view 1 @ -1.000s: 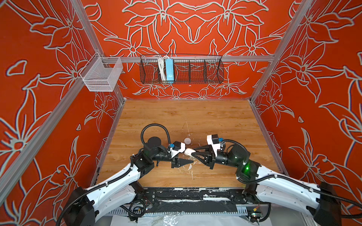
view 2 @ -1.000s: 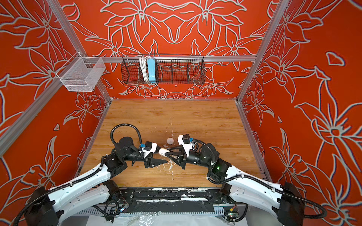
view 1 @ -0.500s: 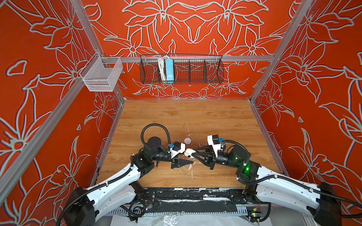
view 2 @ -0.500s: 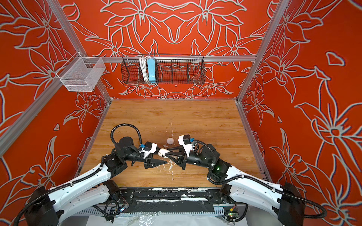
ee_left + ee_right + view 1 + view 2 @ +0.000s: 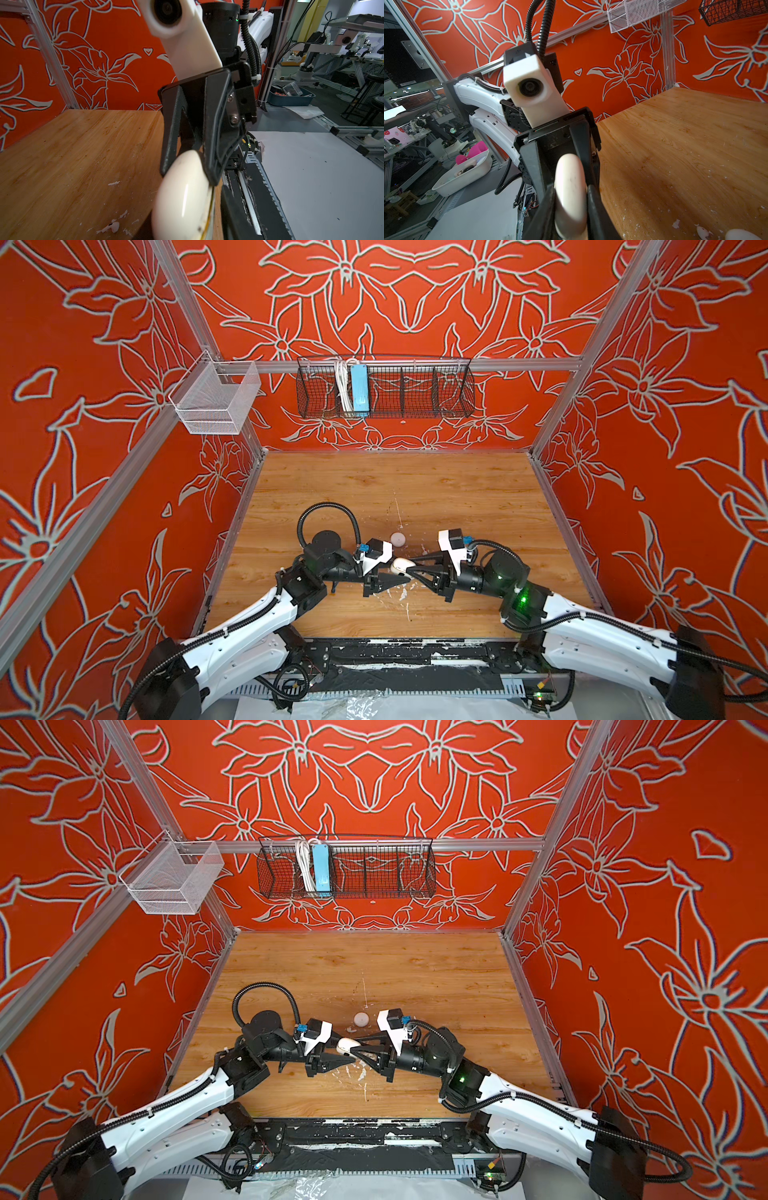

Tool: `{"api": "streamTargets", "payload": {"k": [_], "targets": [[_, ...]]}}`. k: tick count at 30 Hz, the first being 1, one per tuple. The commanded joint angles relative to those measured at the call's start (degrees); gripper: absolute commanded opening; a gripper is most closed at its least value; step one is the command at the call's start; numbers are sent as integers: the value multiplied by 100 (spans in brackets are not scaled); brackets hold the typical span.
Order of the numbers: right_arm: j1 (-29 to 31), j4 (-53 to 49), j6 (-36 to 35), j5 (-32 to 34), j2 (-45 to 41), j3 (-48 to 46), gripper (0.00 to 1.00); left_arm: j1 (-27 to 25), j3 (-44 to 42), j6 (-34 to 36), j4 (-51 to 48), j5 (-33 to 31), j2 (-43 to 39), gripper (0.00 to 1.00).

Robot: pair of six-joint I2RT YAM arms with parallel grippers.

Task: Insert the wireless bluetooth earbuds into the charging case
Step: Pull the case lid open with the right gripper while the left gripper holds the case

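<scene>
Right gripper (image 5: 188, 174) clamps the white charging case (image 5: 401, 565), jaws of the left gripper (image 5: 566, 170) sit narrow around its other end, grip unclear, one earbud (image 5: 111, 227) lying just beside them on the paint-flecked wooden table (image 5: 395, 489) inside orange floral walls (image 5: 415, 302).

A wooden tabletop (image 5: 374, 489) is being used as the only support. A small round white case (image 5: 397, 538) is being borne near its middle, a white earbud (image 5: 702, 231) is being left lying just beside it, and white flecks (image 5: 402, 594) are being shown scattered toward the front edge.
</scene>
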Motion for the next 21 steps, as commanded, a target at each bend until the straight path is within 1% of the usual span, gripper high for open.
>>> {"api": "streamTargets", "payload": {"k": [1, 4, 5, 9, 12, 15, 16, 19, 21], "targets": [[12, 160, -61, 183, -32, -81, 2, -30, 176, 82, 93, 183, -46, 32], [12, 151, -53, 226, -52, -87, 2, -30, 209, 139, 26, 230, -37, 22], [14, 148, -61, 236, -52, -95, 2, -30, 218, 145, 18, 237, -37, 20], [12, 149, -53, 335, -117, -135, 2, -30, 241, 149, -8, 265, -11, 18], [12, 154, -53, 458, -210, -191, 1, -30, 233, 151, -16, 247, -24, 19], [12, 210, -40, 540, -293, -268, 1, -30, 210, 127, 39, 239, -46, 30], [12, 241, -28, 567, -301, -286, 1, -30, 192, 107, 75, 239, -46, 31], [12, 404, 70, 675, -289, -364, 0, -31, 153, 37, 196, 254, -29, 32], [12, 708, 174, 794, -262, -497, 0, -30, 146, -62, 316, 298, 5, 32]]}}
